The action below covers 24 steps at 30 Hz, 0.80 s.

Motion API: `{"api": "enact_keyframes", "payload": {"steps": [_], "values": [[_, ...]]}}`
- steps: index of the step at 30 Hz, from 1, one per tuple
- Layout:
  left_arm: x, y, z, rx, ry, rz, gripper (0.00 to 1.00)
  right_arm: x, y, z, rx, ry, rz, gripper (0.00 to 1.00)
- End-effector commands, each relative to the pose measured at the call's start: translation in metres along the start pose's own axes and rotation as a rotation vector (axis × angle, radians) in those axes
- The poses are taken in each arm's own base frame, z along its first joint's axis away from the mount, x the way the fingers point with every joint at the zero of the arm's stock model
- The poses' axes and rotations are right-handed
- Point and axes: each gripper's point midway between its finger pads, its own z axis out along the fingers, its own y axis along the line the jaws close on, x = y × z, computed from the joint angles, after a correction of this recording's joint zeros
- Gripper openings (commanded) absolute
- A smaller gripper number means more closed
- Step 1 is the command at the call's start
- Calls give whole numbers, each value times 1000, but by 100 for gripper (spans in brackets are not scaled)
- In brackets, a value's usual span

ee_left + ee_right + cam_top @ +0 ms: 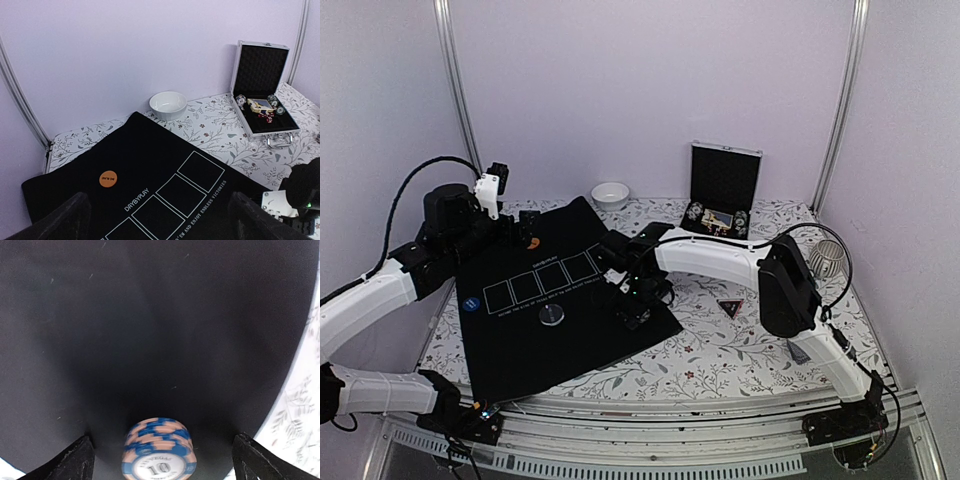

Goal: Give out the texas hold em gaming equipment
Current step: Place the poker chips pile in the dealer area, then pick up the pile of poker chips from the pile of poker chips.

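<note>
Landmark: mat (520, 350) on the worktop (720, 350).

- Left end effector (508, 228): above the mat's far-left corner, jaws wide, nothing between them. An orange disc (108, 178) lies flat on the mat just ahead of it.
- Blue disc (470, 303): on the mat by its left edge. Button (552, 316): on the mat, near side of the printed boxes.
- Right end effector (638, 316): low over the mat's right part, near its right edge, jaws spread.
- Chip stack (159, 450): stands on the mat midway between the fingers (70, 460), with a gap on each side, so it is not gripped. Its axis is upright. The wrist view is a little blurred.
- Marker (730, 308): on the worktop, right of the mat.
- Case (724, 190): open, beyond the mat's far-right corner, with spare chips (272, 100) inside.

Judgement: the stack looks set down. It sits straight ahead of the right palm, so the way out is straight up. Any sideways drift would tip it. The case lies on the right arm's side, making that arm the nearer one for the next pick.
</note>
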Motion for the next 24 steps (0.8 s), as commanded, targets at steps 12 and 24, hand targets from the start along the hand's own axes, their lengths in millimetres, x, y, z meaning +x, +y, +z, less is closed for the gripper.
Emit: {"api": "enact_keyframes", "payload": {"steps": [12,24], "values": [[3,2,-1,-7,-2,14,98,-52,-19,-180,-144,-444,25,99],[3,1,-2,-4,-4,15,98,109,-241,-126,137,-114,640,99]]}}
